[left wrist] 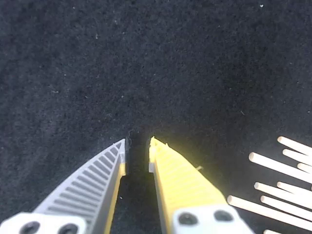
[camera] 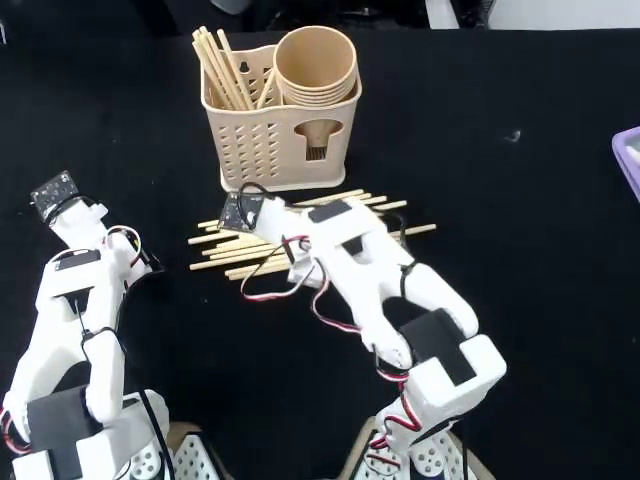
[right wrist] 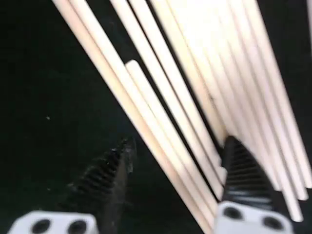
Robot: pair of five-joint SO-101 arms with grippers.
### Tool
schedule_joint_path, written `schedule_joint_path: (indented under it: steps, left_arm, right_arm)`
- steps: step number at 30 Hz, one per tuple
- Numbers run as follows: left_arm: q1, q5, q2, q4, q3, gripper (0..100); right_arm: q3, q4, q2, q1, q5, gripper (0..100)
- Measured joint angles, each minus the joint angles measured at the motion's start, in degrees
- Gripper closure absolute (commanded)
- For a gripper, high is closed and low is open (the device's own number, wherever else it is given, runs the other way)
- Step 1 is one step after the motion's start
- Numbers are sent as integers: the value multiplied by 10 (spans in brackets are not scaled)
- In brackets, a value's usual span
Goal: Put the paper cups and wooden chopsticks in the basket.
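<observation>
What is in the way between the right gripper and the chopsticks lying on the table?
Nothing visible. The right gripper is open directly over the loose chopsticks, several of them showing in the gap between its jaws, with no other object between.

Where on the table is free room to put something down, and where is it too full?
Free: the black cloth between the basket and the purple item at the edge, and the patch on the basket's other side, beyond the left tool. Crowded: in front of the basket, where loose chopsticks lie under the right tool.
</observation>
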Motion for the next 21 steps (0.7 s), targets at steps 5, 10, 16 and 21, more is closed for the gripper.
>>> schedule_joint_path:
  steps: [5, 10, 16, 21]
  left_arm:
    - [0, 0, 0, 0, 0, 908]
    - [0, 0, 0, 0, 0, 908]
    - [0, 0, 0, 0, 0, 908]
    - [0, 0, 0, 0, 0, 908]
  right_arm:
    - [-24, 89, -1, -4, 33, 989]
    - [-20, 163, -36, -18, 38, 988]
    - [46, 176, -121, -20, 38, 986]
    - [96, 131, -142, -20, 38, 986]
